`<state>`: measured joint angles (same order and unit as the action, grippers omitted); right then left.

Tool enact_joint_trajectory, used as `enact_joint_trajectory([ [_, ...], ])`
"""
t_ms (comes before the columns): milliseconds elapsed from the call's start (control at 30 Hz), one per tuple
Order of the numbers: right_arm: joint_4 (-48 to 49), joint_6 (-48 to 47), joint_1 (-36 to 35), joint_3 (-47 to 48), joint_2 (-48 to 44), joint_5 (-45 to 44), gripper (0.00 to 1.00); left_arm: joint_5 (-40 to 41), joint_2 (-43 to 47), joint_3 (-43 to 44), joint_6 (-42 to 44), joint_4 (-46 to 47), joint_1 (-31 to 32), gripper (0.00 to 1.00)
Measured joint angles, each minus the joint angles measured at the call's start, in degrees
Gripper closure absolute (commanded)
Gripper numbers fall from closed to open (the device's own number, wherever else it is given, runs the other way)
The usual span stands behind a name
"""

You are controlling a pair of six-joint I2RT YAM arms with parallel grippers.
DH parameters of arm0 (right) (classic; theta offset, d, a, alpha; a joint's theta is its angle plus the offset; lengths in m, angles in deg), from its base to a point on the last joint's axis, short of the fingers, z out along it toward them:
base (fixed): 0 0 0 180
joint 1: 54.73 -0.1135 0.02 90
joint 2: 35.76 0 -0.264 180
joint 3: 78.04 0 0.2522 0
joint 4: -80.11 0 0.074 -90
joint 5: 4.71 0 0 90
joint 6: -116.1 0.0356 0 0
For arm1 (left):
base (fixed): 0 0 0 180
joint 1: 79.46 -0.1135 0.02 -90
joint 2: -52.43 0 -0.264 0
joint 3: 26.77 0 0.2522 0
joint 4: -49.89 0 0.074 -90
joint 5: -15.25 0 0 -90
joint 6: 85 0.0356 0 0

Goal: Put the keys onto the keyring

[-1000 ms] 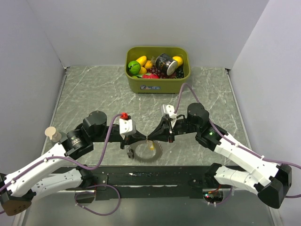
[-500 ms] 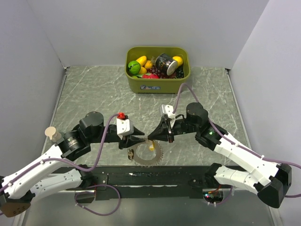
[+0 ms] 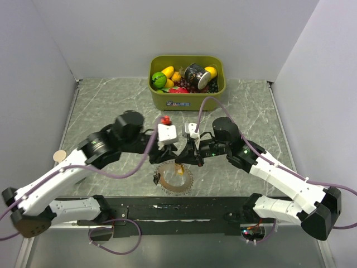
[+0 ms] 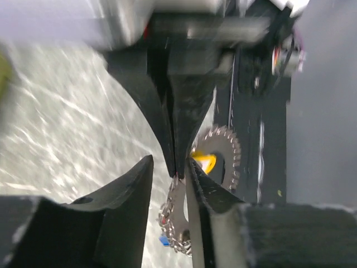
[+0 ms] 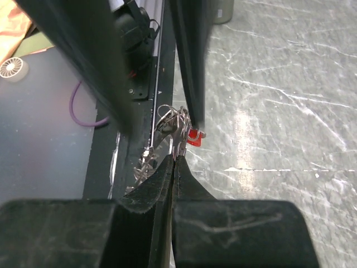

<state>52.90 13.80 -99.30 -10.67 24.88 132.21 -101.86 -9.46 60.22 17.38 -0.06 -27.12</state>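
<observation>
Nearest me, just past the two arm bases, the keyring sits over the front part of the marbled table, between the arms. Its far rim meets the tips of both grippers. The right gripper has its fingers pressed flat together. In its own wrist view the beaded rim runs straight into the closed tips, so I read it as pinching the ring's edge. The left gripper faces it from the other side with its fingers parted. They straddle the right gripper's narrow tip and the bit of rim it holds, and I see nothing clamped between them. The keys are bunched right at the ring. A yellow tag shows inside the ring's circle from above, a red tag lies just beyond the right fingertips, and a blue tag peeks out low in the blurred left wrist view. I cannot tell which keys are actually threaded on. Well beyond all this, against the back wall, stands the olive bin of toy fruit.
</observation>
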Motion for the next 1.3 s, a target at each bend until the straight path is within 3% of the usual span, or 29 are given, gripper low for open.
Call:
enact_joint_trajectory([
  [167,0.1,-0.2,0.0,0.0,-0.3,-0.7,1.00,0.1,-5.2,0.1,1.5,-4.4,0.0,0.61],
  [867,0.1,-0.5,0.2,-0.5,-1.7,-1.7,1.00,0.2,-6.8,2.6,4.5,-9.2,0.0,0.68],
  [1300,0.1,-0.7,0.2,-0.7,-2.0,-1.9,1.00,0.8,-7.0,2.6,5.6,-9.6,0.0,0.84],
])
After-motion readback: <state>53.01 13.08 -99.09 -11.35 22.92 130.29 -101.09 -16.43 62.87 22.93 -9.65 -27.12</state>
